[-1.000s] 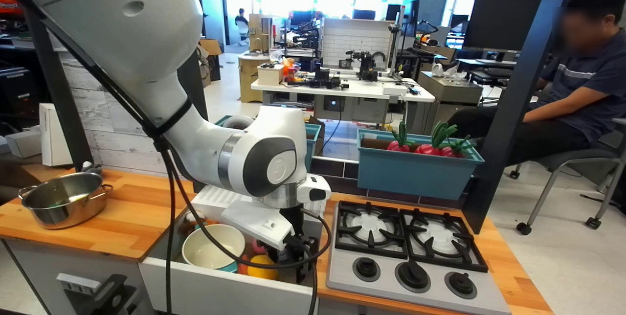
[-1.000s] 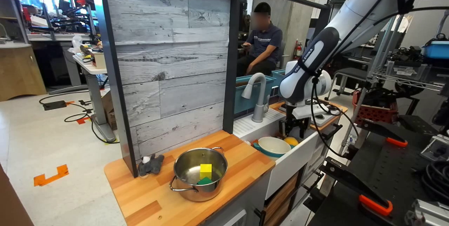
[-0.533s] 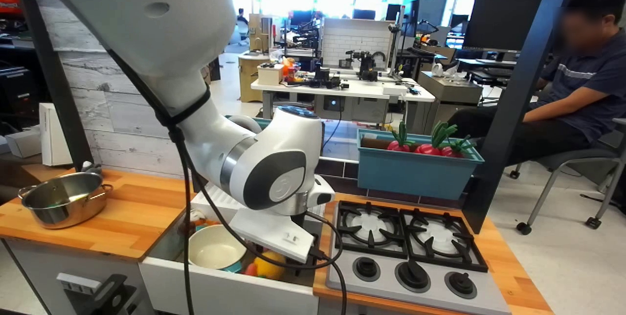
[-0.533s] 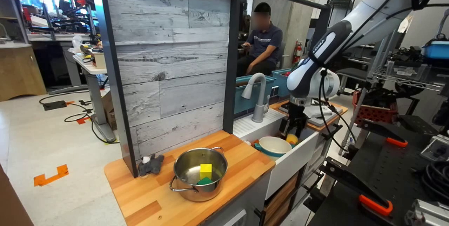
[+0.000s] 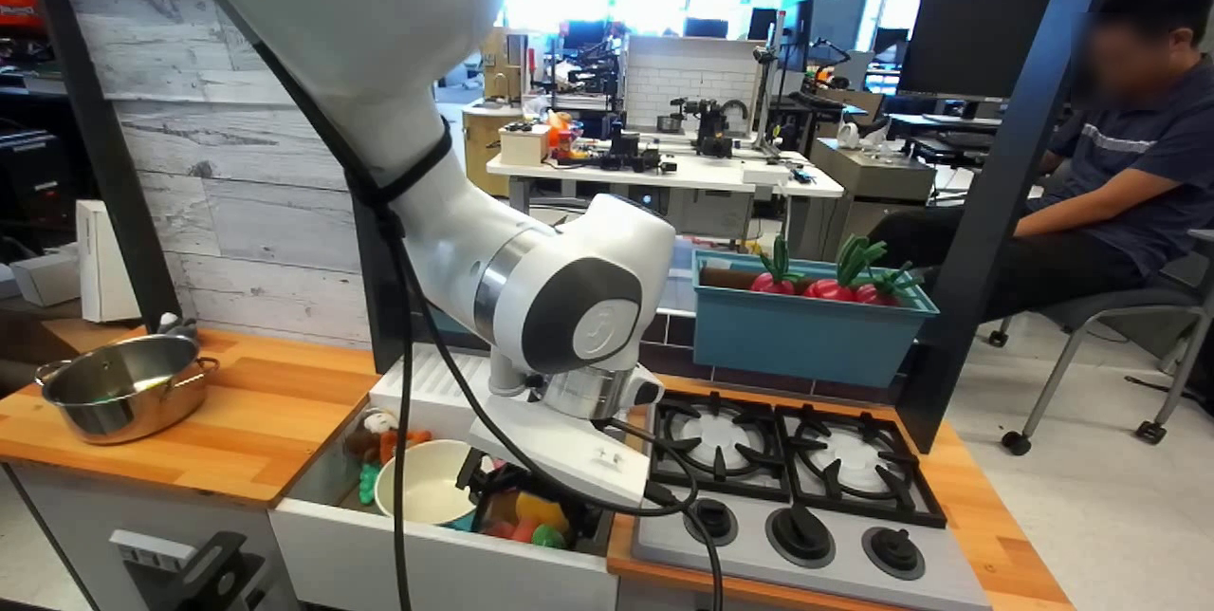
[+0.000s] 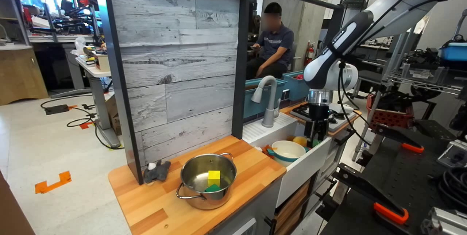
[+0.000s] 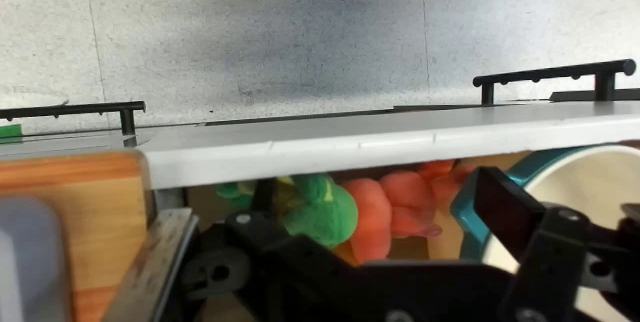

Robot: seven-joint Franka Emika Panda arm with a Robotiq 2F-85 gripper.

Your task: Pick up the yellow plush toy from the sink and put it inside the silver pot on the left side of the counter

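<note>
Wrist view has your tool (image 7: 375, 187) at the white sink (image 7: 310, 157) with its jaws spread wide, and you can't really tell how deep it reaches. In the gap between the jaws, as that camera sees it, you've got a green lump (image 7: 322, 214) and some red lumps (image 7: 371, 217); it's kinda blurry, so no telling what touches. Your white-and-teal bowl (image 7: 575, 162) is right beside the tool, its edge partly covered by a jaw. In an exterior view the yellow plush toy (image 6: 300, 140) is in the sink just beside the tool; touching or not, can't say. Your silver pot (image 6: 217, 201) sits on the wooden worktop (image 6: 251, 165), well apart from the tool, past the bowl's end of the sink, with a yellow block (image 6: 214, 176) and a green block (image 6: 212, 188) inside. A grey soft toy (image 6: 157, 171) lies near that pot, also well away from the tool. Your grey tap (image 6: 269, 100) stands at the sink's back, near the tool. Your stove's (image 5: 754, 516) over on the tool's other side.
</note>
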